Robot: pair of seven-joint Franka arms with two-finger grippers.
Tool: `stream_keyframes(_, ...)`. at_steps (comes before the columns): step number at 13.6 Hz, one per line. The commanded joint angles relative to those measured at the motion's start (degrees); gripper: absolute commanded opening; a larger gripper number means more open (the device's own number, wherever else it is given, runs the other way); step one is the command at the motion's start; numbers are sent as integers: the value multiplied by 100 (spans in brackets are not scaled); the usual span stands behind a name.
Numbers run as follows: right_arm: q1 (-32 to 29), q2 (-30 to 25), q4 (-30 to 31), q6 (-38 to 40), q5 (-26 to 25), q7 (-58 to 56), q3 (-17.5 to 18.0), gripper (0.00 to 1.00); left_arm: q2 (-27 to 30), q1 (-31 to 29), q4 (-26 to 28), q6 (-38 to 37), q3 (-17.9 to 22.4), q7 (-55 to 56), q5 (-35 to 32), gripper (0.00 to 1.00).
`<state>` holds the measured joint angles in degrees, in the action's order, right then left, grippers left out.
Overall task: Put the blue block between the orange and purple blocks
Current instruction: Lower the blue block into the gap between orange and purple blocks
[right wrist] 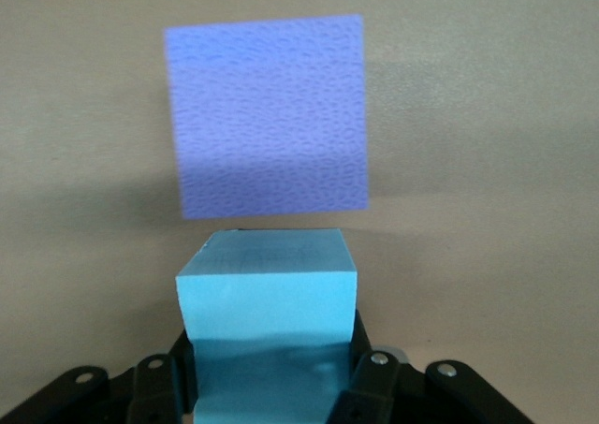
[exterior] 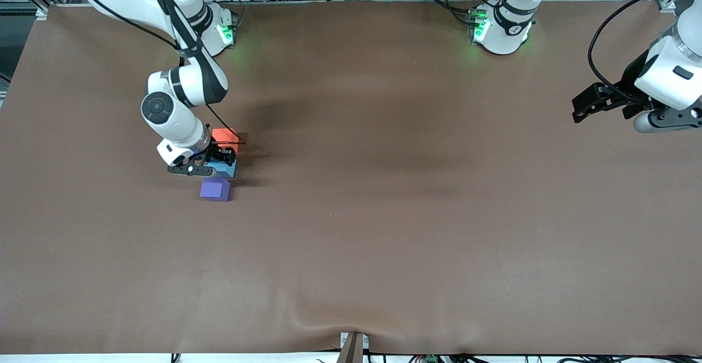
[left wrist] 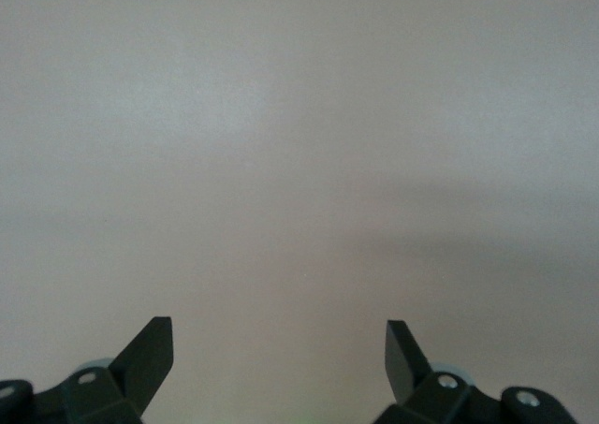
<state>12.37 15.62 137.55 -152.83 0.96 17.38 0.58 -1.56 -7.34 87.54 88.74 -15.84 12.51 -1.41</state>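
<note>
My right gripper [exterior: 221, 161] is shut on the light blue block [exterior: 225, 169], low over the table in the gap between the other two cubes. The orange block [exterior: 223, 135] sits on the table farther from the front camera, partly hidden by the right hand. The purple block [exterior: 215, 189] lies nearer to the front camera, close to the blue one. In the right wrist view the blue block [right wrist: 269, 298] fills the space between the jaws, with the purple block [right wrist: 269, 115] just past it. My left gripper [exterior: 589, 103] waits open, raised at the left arm's end of the table; its wrist view shows only bare table.
The brown table cover [exterior: 384, 215] stretches wide around the three cubes. A small bracket [exterior: 352, 346] sits at the table edge nearest the front camera. Both arm bases [exterior: 496, 26] stand along the edge farthest from it.
</note>
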Motion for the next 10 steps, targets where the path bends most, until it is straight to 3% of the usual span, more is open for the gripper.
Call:
stream_keyframes(1,-165,73,96,-247,-87,-86,57,7,76,-48,35,-5,-33,23,79,100)
stream_keyframes(2,-174,82,88,-247,-87,-86,57,20,76,-48,35,-5,-33,23,79,100)
stream_keyframes(3,-165,82,79,-230,-87,-77,65,41,76,-48,35,-5,-33,23,79,100)
stream_keyframes(4,-165,82,70,-229,-87,-77,65,99,76,-57,35,-5,-33,23,79,100)
stream_keyframes(10,-270,-146,-175,340,-79,-77,65,100,85,-57,35,-5,-33,23,79,100)
